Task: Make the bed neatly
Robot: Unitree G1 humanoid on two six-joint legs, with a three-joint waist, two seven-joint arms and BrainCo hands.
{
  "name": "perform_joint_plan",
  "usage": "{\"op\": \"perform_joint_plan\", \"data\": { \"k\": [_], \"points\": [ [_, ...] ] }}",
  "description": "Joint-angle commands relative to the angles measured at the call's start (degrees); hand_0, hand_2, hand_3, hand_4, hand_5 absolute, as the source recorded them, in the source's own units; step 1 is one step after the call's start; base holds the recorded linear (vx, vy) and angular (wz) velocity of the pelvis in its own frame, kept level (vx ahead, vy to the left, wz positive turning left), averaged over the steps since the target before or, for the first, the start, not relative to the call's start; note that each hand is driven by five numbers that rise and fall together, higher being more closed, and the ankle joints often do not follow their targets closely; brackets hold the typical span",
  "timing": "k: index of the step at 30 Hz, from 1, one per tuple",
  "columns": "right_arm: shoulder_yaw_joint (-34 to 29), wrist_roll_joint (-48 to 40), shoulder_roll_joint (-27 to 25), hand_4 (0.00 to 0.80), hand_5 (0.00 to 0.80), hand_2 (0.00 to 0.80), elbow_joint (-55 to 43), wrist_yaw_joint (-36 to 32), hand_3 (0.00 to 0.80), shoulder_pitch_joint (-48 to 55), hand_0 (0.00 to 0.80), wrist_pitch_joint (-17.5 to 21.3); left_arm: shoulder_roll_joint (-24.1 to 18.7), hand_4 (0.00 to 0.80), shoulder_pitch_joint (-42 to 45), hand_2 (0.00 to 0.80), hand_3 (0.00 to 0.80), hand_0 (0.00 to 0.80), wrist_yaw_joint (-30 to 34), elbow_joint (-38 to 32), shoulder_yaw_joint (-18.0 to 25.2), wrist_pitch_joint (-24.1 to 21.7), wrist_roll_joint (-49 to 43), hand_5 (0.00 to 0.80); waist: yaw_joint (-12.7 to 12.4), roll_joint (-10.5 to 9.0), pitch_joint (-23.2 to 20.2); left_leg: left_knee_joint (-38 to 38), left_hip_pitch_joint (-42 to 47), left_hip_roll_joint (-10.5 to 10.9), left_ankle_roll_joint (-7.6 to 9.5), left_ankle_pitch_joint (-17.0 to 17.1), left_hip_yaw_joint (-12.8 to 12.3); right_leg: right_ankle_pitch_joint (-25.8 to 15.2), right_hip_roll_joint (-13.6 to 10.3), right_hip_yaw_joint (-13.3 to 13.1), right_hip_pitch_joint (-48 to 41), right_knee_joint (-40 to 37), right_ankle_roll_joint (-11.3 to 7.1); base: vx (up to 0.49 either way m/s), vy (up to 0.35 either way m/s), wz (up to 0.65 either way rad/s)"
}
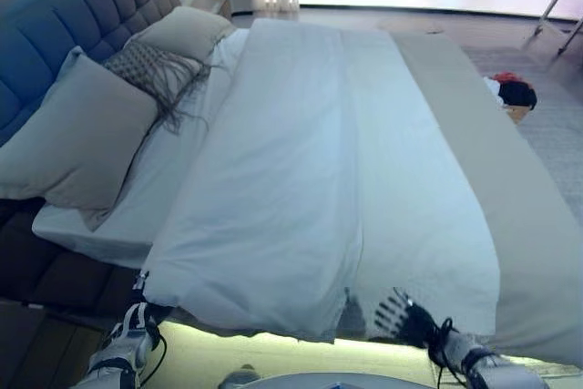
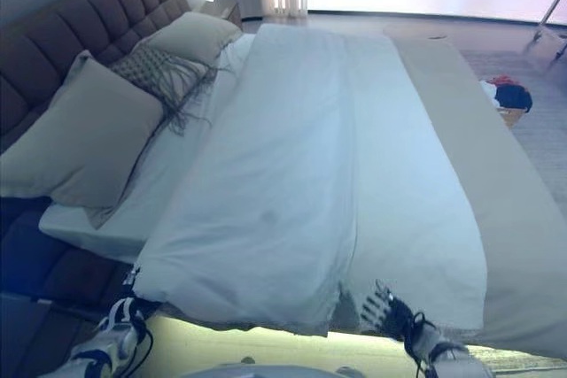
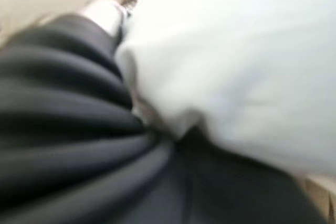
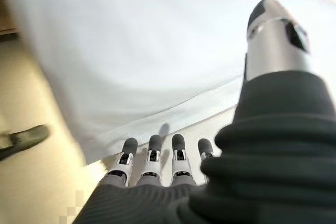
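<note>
A white duvet [image 1: 301, 161] lies folded lengthwise along the middle of the bed, and its near edge hangs over the bed's side in front of me. My left hand [image 1: 135, 323] is at the duvet's near left corner, right against the cloth. In the left wrist view its dark cover [image 3: 79, 129] fills the picture with white cloth [image 3: 236, 66] bunched against it. My right hand [image 1: 405, 316] is open with fingers [image 4: 152, 156] straight and spread, at the duvet's near edge [image 4: 157, 66], holding nothing.
Two pale pillows [image 1: 77, 134] [image 1: 187, 32] and a grey fringed throw [image 1: 150, 66] lie against the tufted headboard [image 1: 82, 15] on the left. A beige cover [image 1: 510, 189] shows on the bed's right part. Clothes [image 1: 515, 93] lie in a basket beyond it.
</note>
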State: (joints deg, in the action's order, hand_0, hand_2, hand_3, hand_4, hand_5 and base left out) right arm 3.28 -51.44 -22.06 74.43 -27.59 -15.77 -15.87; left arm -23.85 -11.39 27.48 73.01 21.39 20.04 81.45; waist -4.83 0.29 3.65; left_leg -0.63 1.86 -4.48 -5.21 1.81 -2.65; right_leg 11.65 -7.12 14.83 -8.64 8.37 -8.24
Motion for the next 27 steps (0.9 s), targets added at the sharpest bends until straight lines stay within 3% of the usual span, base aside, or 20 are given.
{"op": "perform_joint_plan", "data": {
  "k": [1, 4, 7, 8, 11, 13, 15, 17, 19, 21, 27],
  "points": [
    [1.12, -2.11, -0.31, 0.000, 0.000, 0.000, -0.59, -0.04, 0.000, -2.76, 0.000, 0.48, -9.01, 0.800, 5.22, 0.800, 0.800, 0.800, -0.39, -4.72, 5.21, -6.02, 5.99, 0.800, -6.08, 0.77, -0.01, 3.97, -7.28, 9.34, 2.52, 3.62, 0.00, -3.86, 4.86, -2.02, -4.06, 0.13, 2.70, -0.257, -0.100, -0.11],
    [0.35, -1.18, -1.17, 0.000, 0.000, 0.000, -1.39, 0.82, 0.000, -2.26, 0.000, 0.05, -7.91, 0.800, 5.86, 0.800, 0.800, 0.800, -1.60, -6.77, 5.66, -6.12, 4.15, 0.800, -6.75, 1.23, 0.95, 3.93, -10.56, 7.34, 0.21, 6.08, -1.70, -0.73, 6.13, -1.13, -6.11, -4.38, 4.75, -0.216, -0.073, 0.08],
    [-0.29, -2.11, -2.15, 0.000, 0.000, 0.000, -1.94, 1.79, 0.000, -1.21, 0.000, -0.60, -7.33, 0.800, 6.51, 0.800, 0.800, 0.800, -2.81, -7.87, 6.17, -6.34, 5.10, 0.800, -7.27, 1.23, 1.68, 5.04, -13.04, 6.29, -1.19, 8.31, -0.69, -1.20, 6.94, -1.70, -6.82, -6.70, 5.49, -0.225, -0.041, -0.09],
    [-0.83, -2.08, -2.29, 0.000, 0.000, 0.000, -1.83, 1.98, 0.000, -0.88, 0.000, -0.70, -7.07, 0.800, 6.61, 0.800, 0.800, 0.800, -3.51, -8.00, 6.67, -6.44, 4.99, 0.800, -7.30, 1.11, 1.91, 4.49, -12.95, 5.78, -1.17, 8.00, -1.08, -1.44, 6.79, -0.99, -6.44, -6.74, 5.60, -0.249, 0.002, -0.15],
    [-2.88, -1.97, -2.32, 0.000, 0.000, 0.000, -1.51, 2.36, 0.000, 1.02, 0.000, -0.28, -5.98, 0.800, 6.30, 0.800, 0.800, 0.800, -4.31, -7.62, 7.19, -6.89, 3.37, 0.800, -5.27, -0.58, 2.87, -5.92, -11.89, 2.69, -0.70, 2.88, -6.18, -2.01, 4.21, 2.60, -4.65, -5.30, 5.75, -0.243, 0.067, 0.14],
    [-3.90, -1.66, -2.70, 0.000, 0.000, 0.000, -1.24, 2.15, 0.000, 2.05, 0.000, -0.32, -5.37, 0.800, 6.27, 0.800, 0.800, 0.800, -4.47, -7.36, 7.15, -7.58, 3.29, 0.800, -4.23, -1.18, 3.22, -10.86, -11.18, 1.03, -0.68, 1.14, -4.97, -2.00, 3.04, 3.11, -3.52, -3.77, 5.90, -0.159, 0.151, 0.37],
    [-5.09, -0.56, -3.33, 0.000, 0.000, 0.000, -0.89, 1.84, 0.000, 3.30, 0.000, -0.09, -4.66, 0.800, 6.37, 0.800, 0.800, 0.800, -5.52, -7.74, 7.07, -8.59, 3.39, 0.800, -2.29, -1.03, 3.25, -11.52, -7.53, -2.85, -0.78, 0.87, -4.02, -1.36, 1.63, 3.22, -0.75, -0.14, 6.09, -0.138, 0.267, 0.25],
    [-6.37, 0.12, -4.44, 0.000, 0.000, 0.000, -0.17, 1.61, 0.000, 4.57, 0.000, 0.28, -4.23, 0.800, 5.82, 0.800, 0.800, 0.800, -6.40, -7.42, 6.47, -9.06, 2.83, 0.800, -0.12, 0.04, 2.98, -10.55, -4.42, -8.29, -2.53, 3.72, -3.69, 0.60, 0.72, 3.23, 2.17, 4.35, 6.62, -0.126, 0.322, -0.16],
    [-7.32, -0.36, -5.32, 0.000, 0.000, 0.000, 0.24, 1.96, 0.000, 4.87, 0.000, 0.19, -3.62, 0.800, 5.28, 0.800, 0.800, 0.800, -7.15, -7.29, 5.59, -9.68, 3.51, 0.800, 1.05, 0.80, 2.75, -8.31, -2.50, -10.01, -3.35, 4.19, -3.23, 1.02, -0.06, 2.85, 3.85, 6.02, 6.56, -0.101, 0.340, -0.22],
    [-8.96, -1.20, -6.08, 0.000, 0.000, 0.000, 0.62, 2.65, 0.000, 5.20, 0.000, -0.19, -2.42, 0.800, 5.05, 0.800, 0.800, 0.800, -7.79, -6.97, 4.97, -9.97, 3.34, 0.800, 1.91, 1.90, 2.63, -6.21, -1.06, -10.30, -4.20, 3.94, -3.52, 1.22, -1.19, 3.24, 4.89, 7.43, 6.03, -0.057, 0.368, 0.30],
    [-10.96, 0.19, -6.91, 0.000, 0.000, 0.000, 0.97, 2.23, 0.000, 6.29, 0.000, -1.33, -1.54, 0.800, 5.94, 0.800, 0.800, 0.800, -5.74, -3.63, 4.31, -8.44, 4.48, 0.800, 3.22, 2.96, 3.33, -4.71, 1.60, -6.57, -3.81, -1.82, -4.22, -2.26, -5.70, 2.43, 5.31, 5.96, 2.71, -0.059, 0.344, 0.40]
  ]
}}
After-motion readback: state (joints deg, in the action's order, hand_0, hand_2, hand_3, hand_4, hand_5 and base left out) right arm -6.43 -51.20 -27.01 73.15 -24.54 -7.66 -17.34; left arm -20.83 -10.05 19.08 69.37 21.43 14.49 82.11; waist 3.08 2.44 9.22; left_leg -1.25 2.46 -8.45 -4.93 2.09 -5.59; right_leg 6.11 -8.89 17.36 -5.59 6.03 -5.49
